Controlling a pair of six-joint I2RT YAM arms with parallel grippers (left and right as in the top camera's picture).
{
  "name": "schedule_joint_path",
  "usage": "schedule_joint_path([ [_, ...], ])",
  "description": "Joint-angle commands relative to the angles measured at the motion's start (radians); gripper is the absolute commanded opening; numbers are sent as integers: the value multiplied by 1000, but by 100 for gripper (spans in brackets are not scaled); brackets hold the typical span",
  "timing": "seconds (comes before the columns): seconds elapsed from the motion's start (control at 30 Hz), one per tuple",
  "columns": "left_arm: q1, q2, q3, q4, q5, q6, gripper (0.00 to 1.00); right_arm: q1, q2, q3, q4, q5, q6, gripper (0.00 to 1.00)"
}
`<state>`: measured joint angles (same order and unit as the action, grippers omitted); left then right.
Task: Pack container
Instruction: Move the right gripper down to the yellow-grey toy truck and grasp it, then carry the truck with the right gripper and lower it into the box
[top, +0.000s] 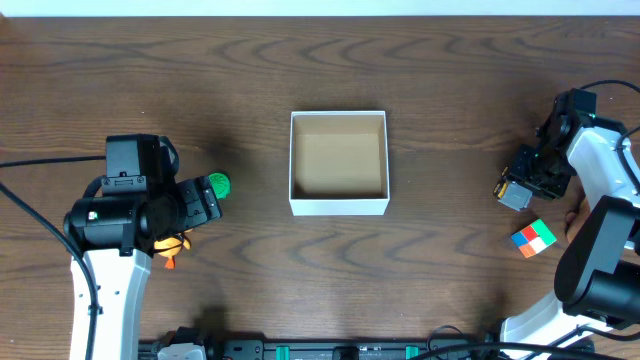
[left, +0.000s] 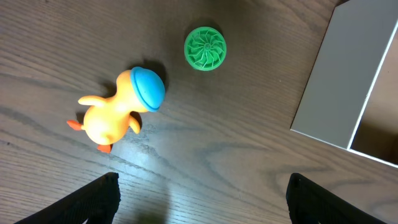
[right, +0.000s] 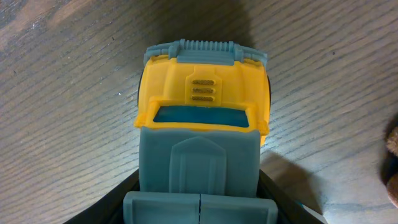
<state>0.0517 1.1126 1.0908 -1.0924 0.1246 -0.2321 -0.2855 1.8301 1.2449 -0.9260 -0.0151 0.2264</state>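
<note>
The container (top: 338, 205), a square white-walled box with a tan inside, sits open and holds nothing at mid table; its corner shows in the left wrist view (left: 348, 81). My left gripper (left: 199, 199) is open above bare wood, near an orange duck with a blue cap (left: 118, 109) and a green ribbed disc (left: 205, 48). In the overhead view the disc (top: 217, 184) shows beside the left arm and the duck (top: 172, 246) peeks from under it. My right gripper (top: 522, 186) is shut on a yellow and grey toy truck (right: 202, 124) at the right, close over the table.
A multicoloured cube (top: 533, 238) lies on the table just in front of the right gripper. Cables run along the left and right edges. The arm bases stand at the front edge.
</note>
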Motion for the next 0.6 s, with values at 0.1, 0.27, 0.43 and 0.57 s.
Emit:
schedule_joint_path([
  [0.1, 5, -2, 18, 2, -5, 2, 86, 11, -10, 4, -6, 0, 5, 1],
  [0.27, 5, -2, 18, 2, -5, 2, 86, 86, -116, 60, -38, 9, -1, 1],
  [0.43, 5, -2, 18, 1, -5, 2, 86, 278, -278, 139, -61, 8, 1, 1],
  [0.57, 5, -2, 18, 1, -5, 2, 86, 501, -357, 163, -6, 14, 95, 1],
])
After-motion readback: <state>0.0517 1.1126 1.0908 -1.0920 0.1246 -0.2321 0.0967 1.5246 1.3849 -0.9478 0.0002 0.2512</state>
